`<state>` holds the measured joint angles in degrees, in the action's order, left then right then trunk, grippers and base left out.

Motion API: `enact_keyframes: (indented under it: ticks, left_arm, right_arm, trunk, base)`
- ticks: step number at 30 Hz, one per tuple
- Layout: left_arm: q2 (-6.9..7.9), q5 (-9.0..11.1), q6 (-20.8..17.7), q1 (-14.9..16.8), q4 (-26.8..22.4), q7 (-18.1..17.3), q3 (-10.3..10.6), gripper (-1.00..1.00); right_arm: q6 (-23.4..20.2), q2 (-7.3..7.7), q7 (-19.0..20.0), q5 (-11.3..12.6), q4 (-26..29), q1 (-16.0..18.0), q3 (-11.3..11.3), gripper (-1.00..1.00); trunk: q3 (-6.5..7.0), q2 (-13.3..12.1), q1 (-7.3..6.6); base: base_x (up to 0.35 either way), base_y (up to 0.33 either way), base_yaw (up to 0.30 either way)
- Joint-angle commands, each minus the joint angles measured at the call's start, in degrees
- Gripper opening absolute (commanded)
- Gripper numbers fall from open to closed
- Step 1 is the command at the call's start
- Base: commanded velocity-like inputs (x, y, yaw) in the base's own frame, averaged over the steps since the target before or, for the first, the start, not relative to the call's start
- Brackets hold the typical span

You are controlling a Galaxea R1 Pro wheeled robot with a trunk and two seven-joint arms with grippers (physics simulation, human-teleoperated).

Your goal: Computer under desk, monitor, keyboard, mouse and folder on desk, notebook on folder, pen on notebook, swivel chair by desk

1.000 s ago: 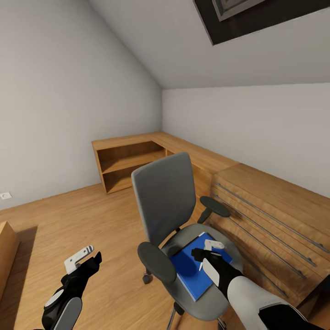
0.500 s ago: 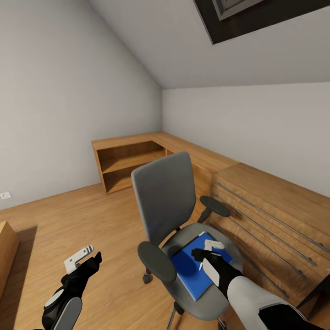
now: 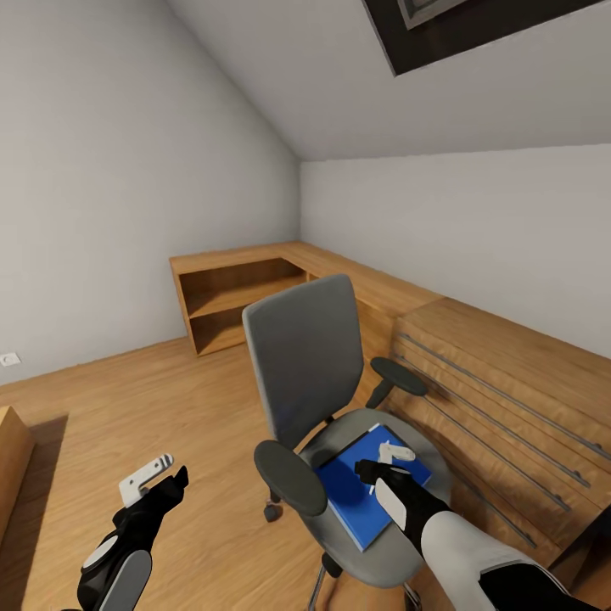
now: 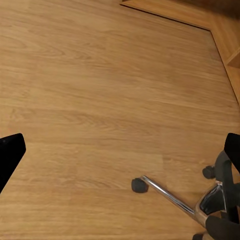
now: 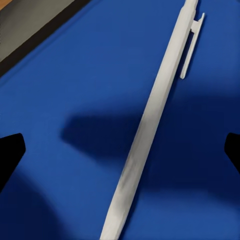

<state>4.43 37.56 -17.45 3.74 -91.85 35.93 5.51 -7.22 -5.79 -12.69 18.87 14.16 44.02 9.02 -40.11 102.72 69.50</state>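
One pen [image 5: 150,125], wrist close-up, on folder [image 5: 65,75]

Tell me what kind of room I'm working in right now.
Likely an attic bedroom or study: sloped white ceiling with a dark-framed skylight, light wood floor, a grey swivel chair, and a low wooden shelf unit.

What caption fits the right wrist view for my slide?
Open right gripper poised over the white pen lying on the blue folder.
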Motion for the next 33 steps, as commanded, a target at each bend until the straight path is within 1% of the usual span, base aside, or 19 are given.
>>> enact_keyframes:
  ticks: [1, 13, 18, 26, 33]
  left_arm:
    - [0.06, 0.3, -0.1, 0.0, -0.1, 0.5, 0.1, 1.00]
    - [0.06, 0.2, -0.1, 0.0, 0.0, 0.4, 0.1, 1.00]
    - [0.06, 0.0, -0.1, 0.0, 0.1, 0.4, 0.1, 1.00]
    - [0.06, 0.0, -0.1, 0.0, 0.1, 0.4, 0.1, 1.00]
    - [0.06, 0.2, -0.1, 0.0, 0.1, 0.4, 0.2, 1.00]
  right_arm:
    - [-0.3, 0.01, -0.4, 0.5, 0.1, 0.0, 0.5, 1.00]
    - [-0.1, 0.04, -0.4, 0.4, 0.1, 0.0, 0.6, 1.00]
    - [-0.1, 0.07, -0.4, 0.4, 0.1, 0.0, 0.6, 1.00]
    - [-0.3, 0.10, -0.5, 0.4, -0.1, 0.0, 0.4, 1.00]
    - [-0.4, 0.75, -0.6, 0.5, -0.2, 0.0, 0.3, 1.00]
  trunk:
    - [-0.06, 0.0, -0.01]
    - [-0.06, 0.0, -0.01]
    - [-0.06, 0.0, -0.01]
    - [-0.06, 0.0, -0.01]
    - [-0.06, 0.0, -0.01]
  base:
    - [0.000, 0.000, 0.000]
    - [0.002, 0.000, 0.000]
    - [0.107, 0.000, 0.000]
    - [0.014, 0.000, 0.000]
    - [0.000, 0.000, 0.000]
